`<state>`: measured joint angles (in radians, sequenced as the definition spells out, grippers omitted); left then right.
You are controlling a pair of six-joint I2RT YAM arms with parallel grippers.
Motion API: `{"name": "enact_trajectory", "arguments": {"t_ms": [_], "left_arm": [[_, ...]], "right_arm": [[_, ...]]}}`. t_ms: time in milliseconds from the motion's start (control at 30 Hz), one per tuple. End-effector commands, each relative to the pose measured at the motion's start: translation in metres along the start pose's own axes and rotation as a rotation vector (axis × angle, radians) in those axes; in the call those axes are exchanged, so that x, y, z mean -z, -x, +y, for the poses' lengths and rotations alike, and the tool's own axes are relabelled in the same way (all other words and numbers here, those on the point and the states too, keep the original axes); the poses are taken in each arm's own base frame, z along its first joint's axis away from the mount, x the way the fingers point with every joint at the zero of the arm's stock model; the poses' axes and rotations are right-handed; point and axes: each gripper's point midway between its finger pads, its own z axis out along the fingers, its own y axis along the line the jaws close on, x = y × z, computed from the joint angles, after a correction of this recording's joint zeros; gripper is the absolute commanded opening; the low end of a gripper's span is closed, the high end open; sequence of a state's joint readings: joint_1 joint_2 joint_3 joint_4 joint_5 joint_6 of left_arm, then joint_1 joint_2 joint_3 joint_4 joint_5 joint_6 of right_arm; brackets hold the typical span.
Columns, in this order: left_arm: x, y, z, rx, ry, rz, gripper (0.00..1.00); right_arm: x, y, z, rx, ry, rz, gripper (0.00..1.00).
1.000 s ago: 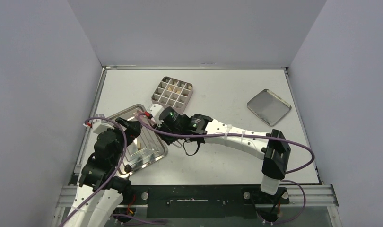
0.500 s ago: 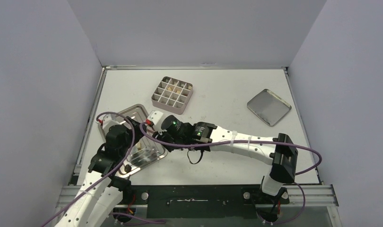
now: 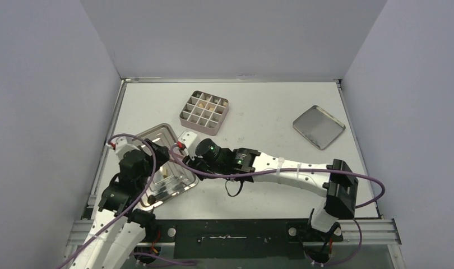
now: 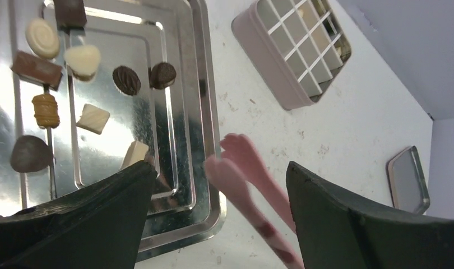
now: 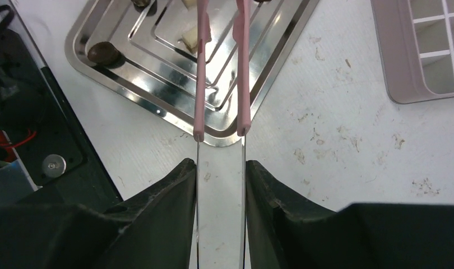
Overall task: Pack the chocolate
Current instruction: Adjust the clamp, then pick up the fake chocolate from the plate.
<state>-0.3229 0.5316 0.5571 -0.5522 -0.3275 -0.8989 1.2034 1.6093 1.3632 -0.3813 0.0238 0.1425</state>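
Observation:
Several pieces of chocolate (image 4: 126, 80), dark brown, tan and cream-white, lie on the silver stepped tray (image 4: 201, 84). My right gripper (image 5: 221, 165) is shut on metal tongs (image 5: 199, 84) with pink tips. The tips are spread apart over the tray, both to one side of a white cube (image 5: 190, 38). A dark round piece (image 5: 102, 52) rests in the tray's corner. My left gripper (image 4: 220, 168) hangs open above the tray's right rim, with the pink tong tips (image 4: 244, 168) between its fingers and touching neither. From above, both grippers meet at the tray (image 3: 183, 180).
The gridded tin (image 3: 204, 112) stands beyond the tray, a few pale pieces in its far cells. Its lid (image 3: 319, 126) lies upside down at the right. Purple cables loop around both arms. The black base rail (image 5: 23, 134) runs just beside the tray.
My right arm has drawn nearer and lower, bringing the tongs over the tray's near part. My left gripper has shifted slightly right along the tray.

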Motion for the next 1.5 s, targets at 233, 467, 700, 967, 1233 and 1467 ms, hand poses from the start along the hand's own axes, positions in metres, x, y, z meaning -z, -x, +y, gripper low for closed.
{"name": "enact_trajectory", "arguments": {"t_ms": [233,467,700,967,1233,1467], "left_arm": [[0.100,0.147,-0.012,-0.125,0.003,-0.532,0.92],[0.122,0.156,0.004,-0.060,-0.022,-0.647,0.97],[0.118,0.154,0.005,-0.075,-0.001,-0.629,0.97],[0.116,0.153,0.003,-0.084,-0.003,-0.620,0.97],[0.116,0.154,0.003,-0.085,-0.004,-0.626,0.97],[0.116,0.154,0.003,-0.087,-0.005,-0.627,0.97]], "right_arm": [[-0.052,-0.014,0.010,0.132,0.012,0.092,0.37],[-0.064,-0.018,0.018,0.200,0.040,0.114,0.41],[-0.079,-0.021,0.018,0.237,0.042,0.138,0.43],[-0.094,-0.025,0.018,0.271,0.044,0.163,0.42],[-0.091,-0.023,0.018,0.279,0.045,0.166,0.27],[-0.071,-0.003,0.017,0.250,0.041,0.110,0.22]]}}
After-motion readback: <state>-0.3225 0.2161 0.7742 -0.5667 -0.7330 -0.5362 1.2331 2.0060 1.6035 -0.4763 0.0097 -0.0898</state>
